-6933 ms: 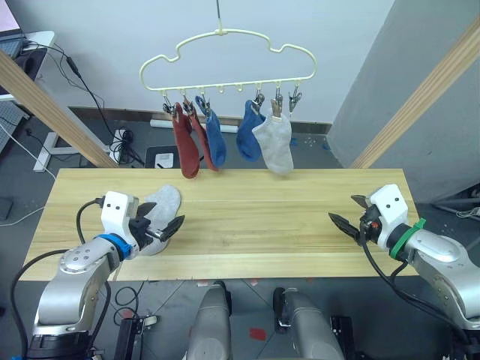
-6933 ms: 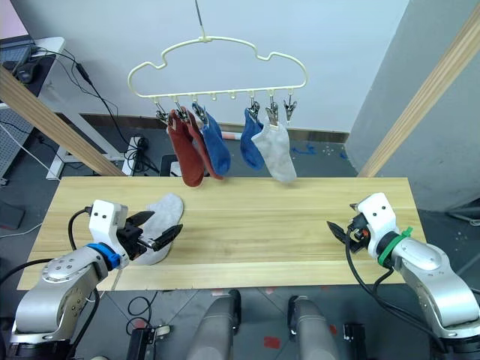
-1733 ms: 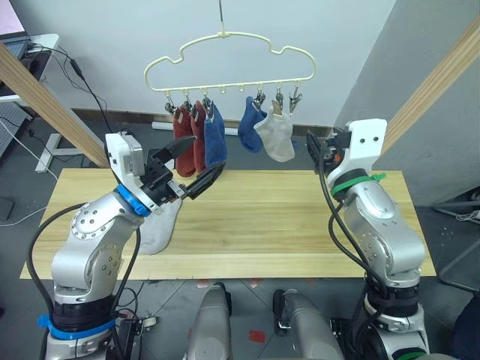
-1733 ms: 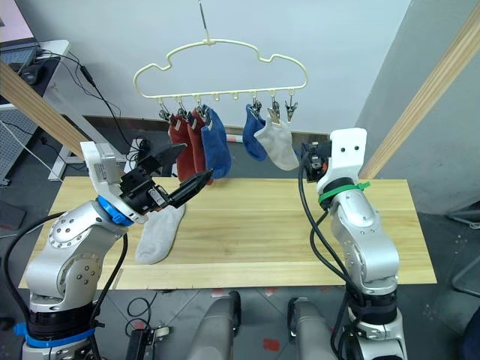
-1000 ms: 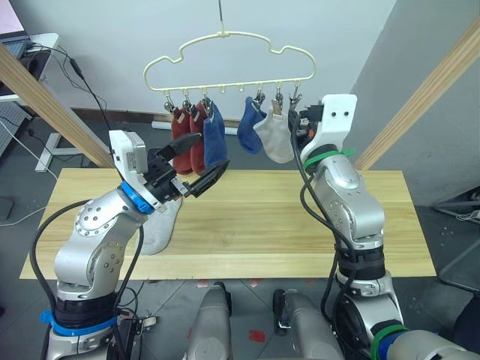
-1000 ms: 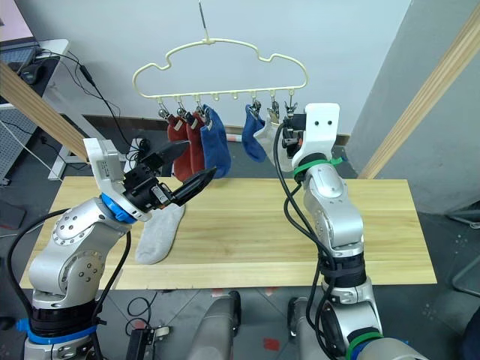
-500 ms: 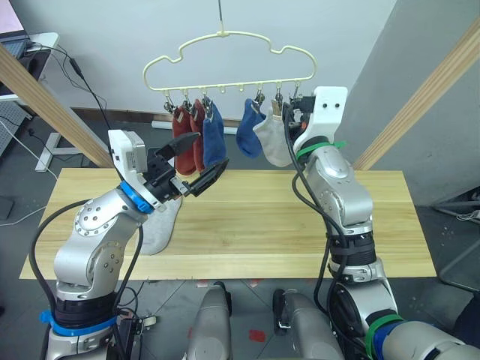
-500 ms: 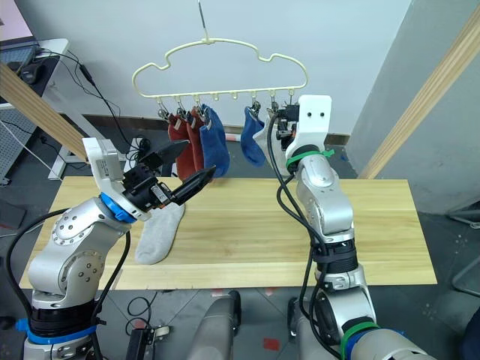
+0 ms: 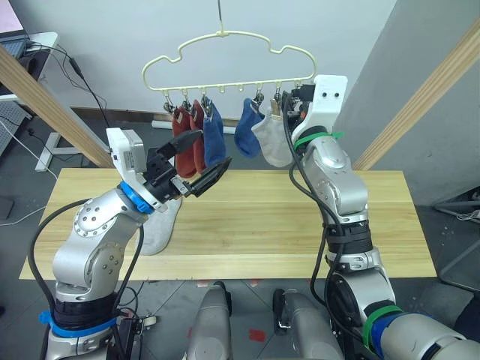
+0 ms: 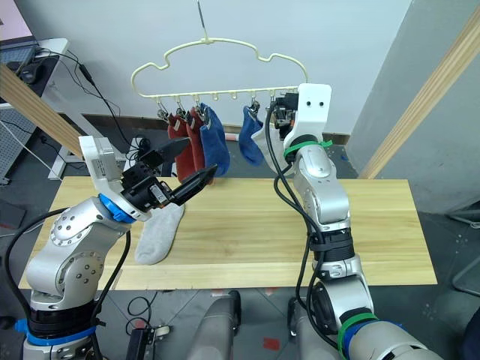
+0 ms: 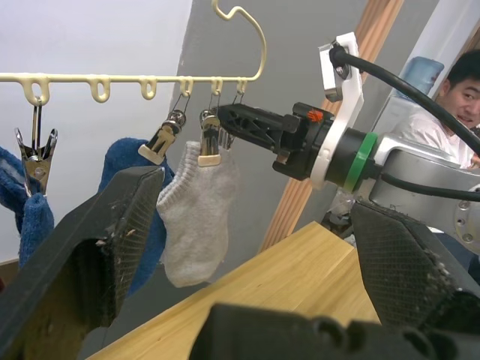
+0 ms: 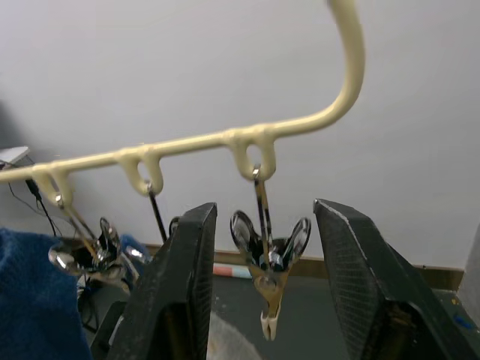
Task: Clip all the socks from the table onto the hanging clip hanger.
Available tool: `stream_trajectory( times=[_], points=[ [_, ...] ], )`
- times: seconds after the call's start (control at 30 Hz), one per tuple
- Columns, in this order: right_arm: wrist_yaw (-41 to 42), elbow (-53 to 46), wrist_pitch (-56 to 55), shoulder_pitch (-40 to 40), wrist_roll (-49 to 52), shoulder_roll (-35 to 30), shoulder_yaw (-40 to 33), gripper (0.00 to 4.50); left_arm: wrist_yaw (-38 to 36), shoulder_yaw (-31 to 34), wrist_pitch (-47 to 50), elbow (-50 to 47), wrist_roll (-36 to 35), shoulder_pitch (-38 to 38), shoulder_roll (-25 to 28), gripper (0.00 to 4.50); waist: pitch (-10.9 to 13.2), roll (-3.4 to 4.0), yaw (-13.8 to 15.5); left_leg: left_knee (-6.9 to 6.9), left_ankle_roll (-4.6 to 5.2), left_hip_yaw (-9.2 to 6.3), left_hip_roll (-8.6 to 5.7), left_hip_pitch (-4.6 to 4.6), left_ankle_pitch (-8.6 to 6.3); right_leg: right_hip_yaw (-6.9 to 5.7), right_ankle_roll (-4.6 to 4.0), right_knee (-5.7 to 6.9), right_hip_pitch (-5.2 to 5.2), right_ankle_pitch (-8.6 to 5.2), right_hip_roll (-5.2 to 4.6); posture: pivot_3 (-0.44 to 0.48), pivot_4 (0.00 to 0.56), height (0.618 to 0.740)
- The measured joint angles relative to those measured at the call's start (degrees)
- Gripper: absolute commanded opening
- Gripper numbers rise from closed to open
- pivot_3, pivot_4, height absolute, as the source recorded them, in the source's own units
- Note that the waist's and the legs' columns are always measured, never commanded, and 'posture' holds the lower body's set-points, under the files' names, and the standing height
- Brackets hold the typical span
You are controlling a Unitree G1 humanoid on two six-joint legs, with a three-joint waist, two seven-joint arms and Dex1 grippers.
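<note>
Left gripper raised over the near left of the table, fingers spread wide, nothing between them. Right gripper up at the right end of the clip hanger, fingers parted and straddling the last empty clip without visibly pressing it; nothing held. Five socks already hung: two rust red, two blue, one light grey. Sixth, a grey sock, lying on the table below the left arm, partly hidden by it. Judged step: opening the free clip for that last sock. Advisable to close squarely on the clip's upper wings, not its jaws, and to hold it steady, since hanger and clip both hang free and may swing or twist away. Advisable also to fetch the sock by its cuff and feed only the cuff edge into the opened clip, clear of the grey sock just beside it. Table top otherwise plain light planks. Beyond: slanting wooden poles at both sides, white wall behind the hanger, grey partition to the right, cables on the floor, a person seated past the right arm.
</note>
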Motion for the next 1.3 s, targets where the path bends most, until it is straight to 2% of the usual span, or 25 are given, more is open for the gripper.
stream_trajectory(
  times=[0.13, 0.23, 0.33, 0.4, 0.6, 0.7, 0.87, 1.07, 1.3],
  points=[
    [0.1, 1.0, -0.3, -0.2, 0.0, 0.1, -0.2, 2.13, 0.0, 0.0, 0.0, 0.0, 0.0, 0.0, 0.0, 4.5, 0.0, 0.0, 0.0, -0.07, 0.0, 0.01, 0.0, 0.0, 0.0, 0.01, 0.0, 0.0, -0.04, 0.0, 0.0, 0.24, 0.349, 0.74],
    [0.2, 1.2, -0.3, -0.2, 0.2, 0.3, -0.2, 1.56, 0.0, 0.0, 0.0, 0.0, 0.0, 0.0, 0.0, 4.5, 0.0, 0.0, 0.0, -0.12, 0.0, 0.02, 0.0, 0.0, 0.0, 0.01, -0.01, 0.0, -0.06, -0.01, 0.0, 0.242, 0.35, 0.74],
    [0.2, 1.2, -0.3, -0.2, 0.5, 0.4, -0.2, 0.52, 0.0, 0.0, 0.0, 0.0, 0.0, 0.0, 0.0, 4.5, 0.0, 0.0, 0.0, -0.18, 0.0, 0.02, 0.0, 0.0, 0.0, 0.0, -0.02, -0.01, -0.08, -0.01, 0.0, 0.244, 0.35, 0.74],
    [0.2, 1.2, -0.3, -0.2, 0.6, 0.4, -0.2, 0.04, 0.0, 0.0, 0.0, 0.0, 0.0, 0.0, 0.1, 4.5, 0.0, 0.0, 0.0, -0.22, -0.01, 0.02, 0.0, 0.0, 0.0, 0.01, -0.03, -0.02, -0.1, -0.02, 0.0, 0.243, 0.351, 0.74],
    [1.0, 1.2, -0.9, -0.2, 1.1, -0.1, -0.2, 0.01, 0.7, 0.0, 0.3, -0.2, 0.0, 0.6, 0.1, 4.5, 0.0, 0.0, 0.0, -0.34, -0.01, 0.05, -0.01, 0.0, 0.01, 0.02, -0.04, -0.05, -0.15, -0.02, -0.01, 0.227, 0.358, 0.74],
    [3.6, 0.5, 0.3, -0.2, 2.3, -2.5, -0.1, 0.01, 3.7, 0.1, 1.1, 0.7, 2.8, 4.9, 0.4, 4.5, 0.0, 0.02, 0.0, -0.42, -0.01, 0.13, -0.02, 0.01, 0.01, 0.06, -0.05, -0.09, -0.2, -0.02, -0.03, 0.219, 0.36, 0.74],
    [9.7, -3.4, 6.5, -0.1, 5.0, -9.1, -0.3, 0.01, 8.7, 1.5, 0.4, 11.5, 10.4, 11.9, 0.4, 4.5, 0.1, 0.05, 0.1, -0.52, -0.01, 0.1, 0.04, 0.0, 0.01, 0.02, -0.16, -0.05, -0.32, -0.1, -0.08, 0.199, 0.371, 0.74],
    [14.2, -8.3, 14.4, 0.3, 8.3, -14.2, -0.3, 0.01, 11.1, 0.8, -6.3, 26.1, 20.1, 9.8, 0.7, 4.5, 0.3, 0.11, 0.4, -0.55, -0.01, 0.15, -0.03, -0.01, 0.01, 0.05, -0.16, -0.05, -0.34, -0.11, -0.09, 0.195, 0.378, 0.74],
    [14.7, -11.3, 19.5, 0.6, 10.1, -14.9, -0.3, 0.01, 11.5, -3.9, -11.2, 40.5, 28.5, 3.4, 1.0, 4.5, 0.4, 0.1, 0.6, -0.58, -0.01, 0.18, 0.0, -0.15, 0.01, 0.02, -0.17, -0.02, -0.54, -0.1, -0.08, 0.165, 0.387, 0.74]
  ],
)
